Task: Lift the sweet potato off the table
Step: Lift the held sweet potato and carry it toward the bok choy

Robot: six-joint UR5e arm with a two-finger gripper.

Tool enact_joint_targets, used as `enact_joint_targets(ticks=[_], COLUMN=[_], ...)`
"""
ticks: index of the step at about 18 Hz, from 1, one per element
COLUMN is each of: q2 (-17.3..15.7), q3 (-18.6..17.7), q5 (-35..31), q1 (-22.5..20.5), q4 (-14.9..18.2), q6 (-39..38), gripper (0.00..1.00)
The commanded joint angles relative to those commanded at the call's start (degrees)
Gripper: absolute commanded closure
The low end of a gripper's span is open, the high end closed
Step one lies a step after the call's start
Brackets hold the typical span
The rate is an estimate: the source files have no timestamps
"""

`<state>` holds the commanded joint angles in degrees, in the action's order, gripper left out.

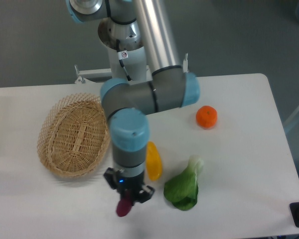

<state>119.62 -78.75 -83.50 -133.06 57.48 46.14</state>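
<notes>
A UR5e arm descends from its base at 12 o'clock in a long silver tube to a grey elbow with blue end caps, where it bends toward 9 o'clock. From there a blue-capped wrist section hangs straight down toward 6 o'clock. At its lower end the black claw [128,195] points downward, its two fingers closed on the sweet potato [123,206], whose magenta body juts out below the fingertips toward 7 o'clock, over the white tabletop [249,149].
</notes>
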Motion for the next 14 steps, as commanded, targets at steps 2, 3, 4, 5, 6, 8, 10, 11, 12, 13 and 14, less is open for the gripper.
enact_joint_targets(ticks=[2, 3, 4, 5, 6, 8, 10, 11, 12, 13, 14], q2=[-0.35, -0.35, -0.35, -0.70, -0.79, -0.88, -1.23, -1.23, -1.23, -1.23, -1.15], q3=[-0.09, 0.00, 0.00, -0.17, -0.26, -0.44, -0.44, -0.44, -0.44, -0.27, -0.26], q5=[-0.09, -0.09, -0.26, -0.96, -1.66, -3.59, -5.00, -5.53, -5.89, -5.89, -5.89], q1=[-1.41, -1.76, -2.55, -3.25, -3.69, -5.36, -6.59, -7.29, -7.56, -7.91, -8.53], q4=[0.09, -0.08, 0.09, 0.18, 0.26, 1.57, 3.25, 3.86, 4.04, 4.04, 4.04], q6=[0.17, 1.05, 2.88, 5.08, 7.27, 12.27, 16.76, 18.88, 20.11, 20.56, 21.09], gripper=[0.73, 0.73, 0.73, 0.73, 0.73, 0.73, 0.75, 0.74, 0.74, 0.74, 0.74])
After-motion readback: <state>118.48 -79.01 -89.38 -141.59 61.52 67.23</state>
